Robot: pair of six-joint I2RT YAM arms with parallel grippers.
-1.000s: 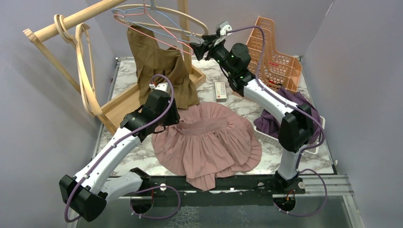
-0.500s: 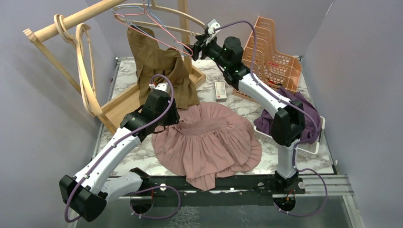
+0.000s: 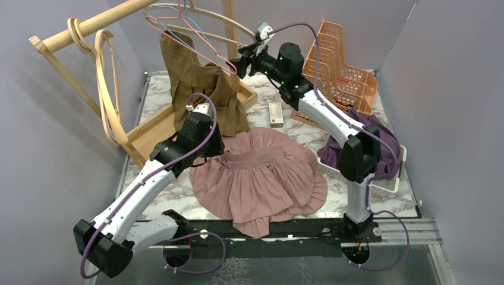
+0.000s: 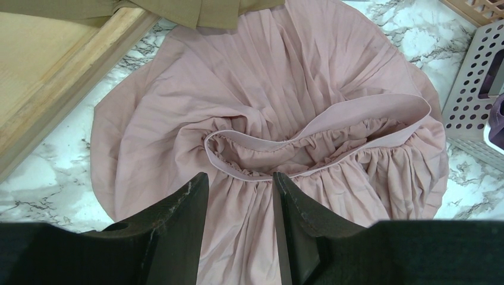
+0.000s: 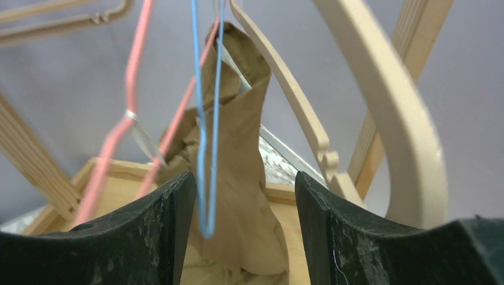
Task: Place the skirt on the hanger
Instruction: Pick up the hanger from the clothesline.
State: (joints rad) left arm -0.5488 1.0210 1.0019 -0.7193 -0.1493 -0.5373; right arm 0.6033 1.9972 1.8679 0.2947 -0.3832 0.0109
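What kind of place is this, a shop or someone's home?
Likely neither: a lab test booth. Plain grey walls close in a marble-patterned table, with a wooden clothes rack and a pink skirt laid out on it.

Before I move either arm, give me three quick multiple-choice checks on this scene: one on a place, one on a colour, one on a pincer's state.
1. Where is the pink skirt?
A) hanging in the air
B) spread on the marble table
C) on the floor

2. What colour is the wire hanger between the fingers of the right pincer?
A) green
B) black
C) blue

3. How does the left pincer stand?
A) open over the waistband
B) shut on the waistband
C) shut on nothing

Answers:
1 B, the top view shows it fanned out flat on the marble.
2 C, the right wrist view shows a blue wire running down between the fingers.
3 A, the left wrist view shows a gap between its fingers with the gathered cloth below.
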